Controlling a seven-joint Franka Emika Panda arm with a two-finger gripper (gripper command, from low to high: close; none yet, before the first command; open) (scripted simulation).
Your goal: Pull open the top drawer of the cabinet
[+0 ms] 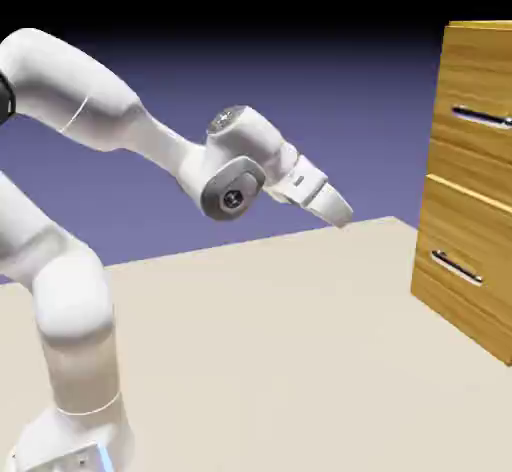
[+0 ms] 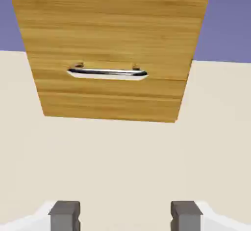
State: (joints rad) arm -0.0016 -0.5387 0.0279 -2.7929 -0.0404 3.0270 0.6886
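Top drawer (image 1: pixel 470 145) closed, set in the upper cabinet (image 1: pixel 465 250), its handle (image 1: pixel 482 117) untouched. Fingers (image 2: pixel 125 218) stand wide apart, holding nothing, well short of the cabinet. Approach, grip and pull all appear outstanding.

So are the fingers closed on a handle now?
No, the fingers stand wide apart with only bare table between them.
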